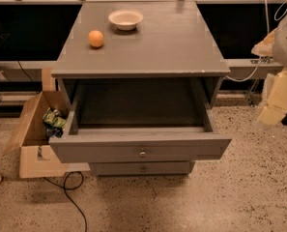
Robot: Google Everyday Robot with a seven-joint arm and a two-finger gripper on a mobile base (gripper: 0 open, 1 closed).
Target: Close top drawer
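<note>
Right of top drawer (109, 151), tool (276, 100) partly cropped

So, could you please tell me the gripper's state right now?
Gripper: at the right edge, clear of the open top drawer; fully open.

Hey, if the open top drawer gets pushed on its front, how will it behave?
The top drawer looks like stiff wood, so it should probably slide in without flexing. It appears empty, so likely light. Pushing near the knob should limit skewing. The gripper hangs at the picture's right edge, clear of the drawer.
</note>
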